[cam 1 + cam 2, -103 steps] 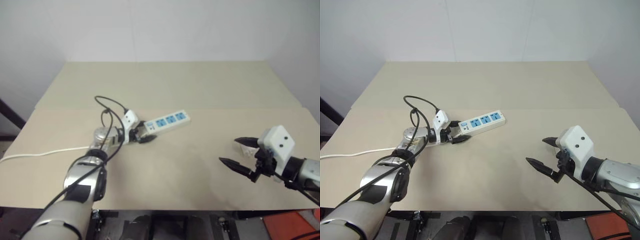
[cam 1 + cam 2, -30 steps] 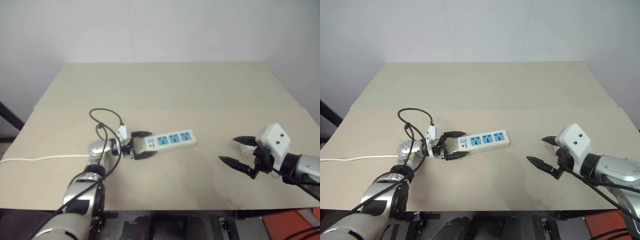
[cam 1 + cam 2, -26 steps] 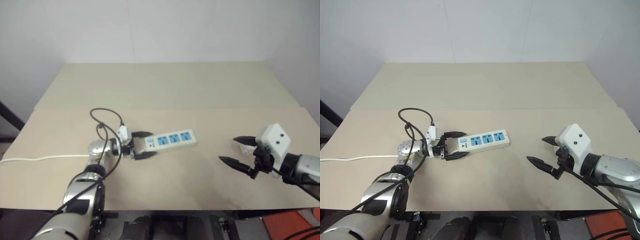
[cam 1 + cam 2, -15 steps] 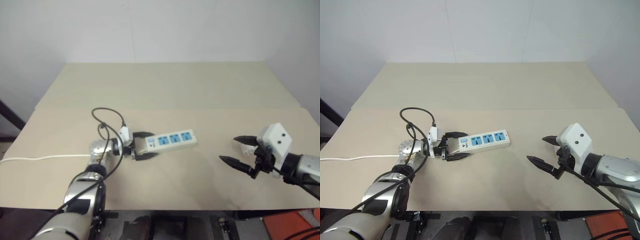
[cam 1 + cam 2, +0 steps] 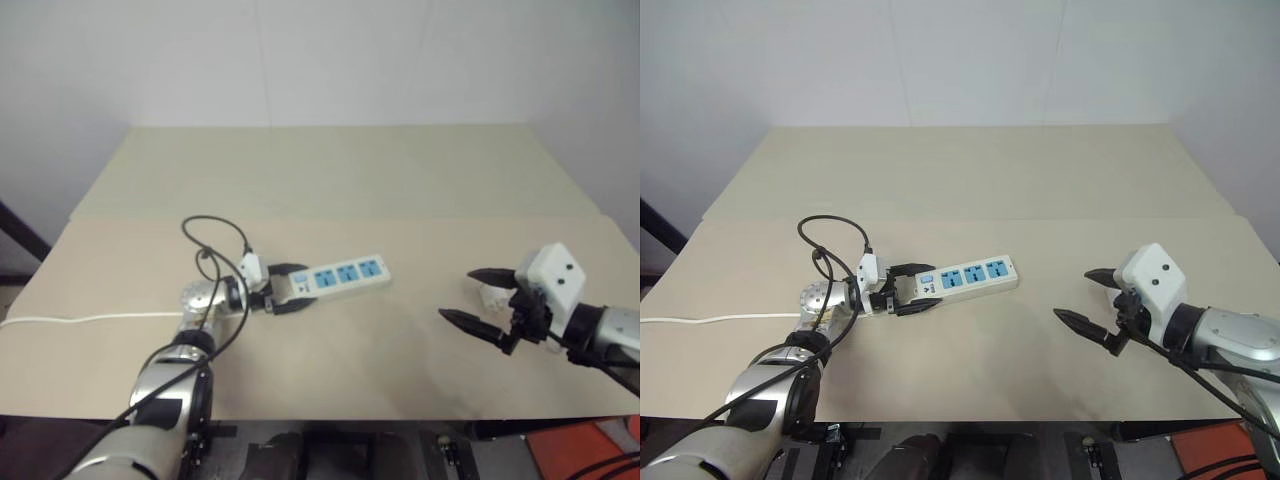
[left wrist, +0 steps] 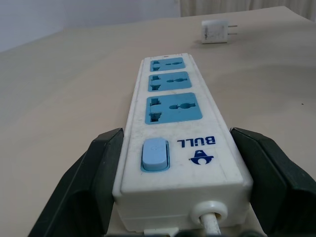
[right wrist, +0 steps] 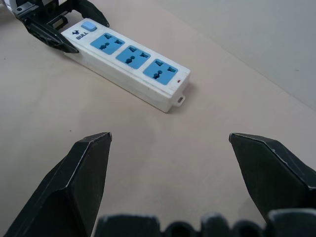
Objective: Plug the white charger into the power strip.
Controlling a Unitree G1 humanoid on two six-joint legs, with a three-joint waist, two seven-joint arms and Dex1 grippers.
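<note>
Long white rectangular plastic power strip: flat on the tan tabletop, three blue sockets in a row facing up, blue switch and white cord at the end nearest the robot's left side. Small white cube-shaped plastic charger: on the table well apart from the strip, apparently on its side, two short metal prongs level.

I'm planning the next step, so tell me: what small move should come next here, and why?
Probably lower the open right gripper onto the white charger and close on it. The left gripper clamps the power strip at its switch end, the three blue sockets are empty, and the charger lies loose on the table close by the right gripper.
</note>
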